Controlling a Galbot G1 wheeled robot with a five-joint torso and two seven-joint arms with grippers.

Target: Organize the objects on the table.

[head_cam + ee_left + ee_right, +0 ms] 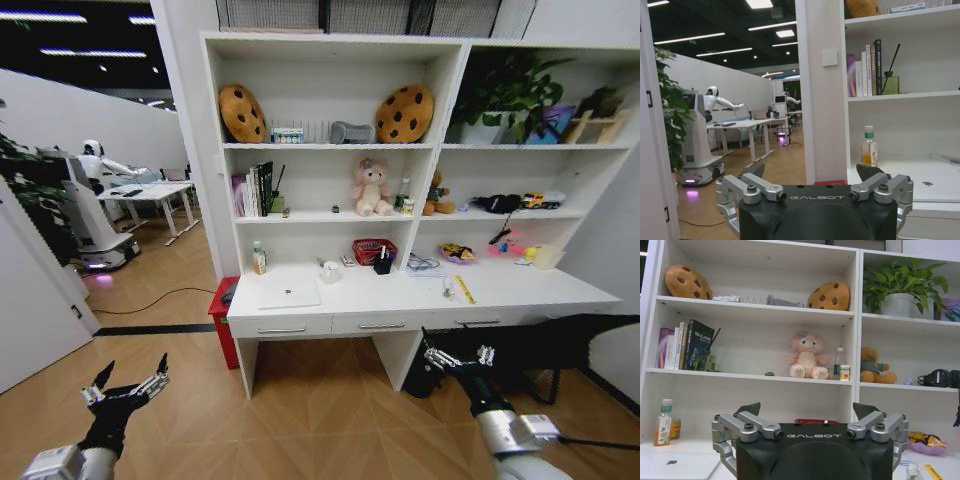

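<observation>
head: high, back, facing table (pixel 520 290) | wrists: low, level, facing shelves (pixel 755 312) | shared: bottle (pixel 869 146)

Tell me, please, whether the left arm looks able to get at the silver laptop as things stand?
Probably not yet: the left gripper hangs open, well above table height, short of the table, whose top holds the laptop. Nothing blocks the way.

My left gripper (pixel 815 186) hangs in the air with its fingers (pixel 751 173) spread wide and nothing between them. Past it lies the white tabletop (pixel 940 192), with a silver laptop (pixel 927 179) flat on it and a green-capped bottle (pixel 869 147) upright near the back wall. On the shelf (pixel 900 95) above stand books (pixel 865 71) and a reed diffuser (pixel 891 80). Beyond the white pillar (pixel 821 100), another robot (pixel 702 132) stands beside a desk (pixel 742 125).
</observation>
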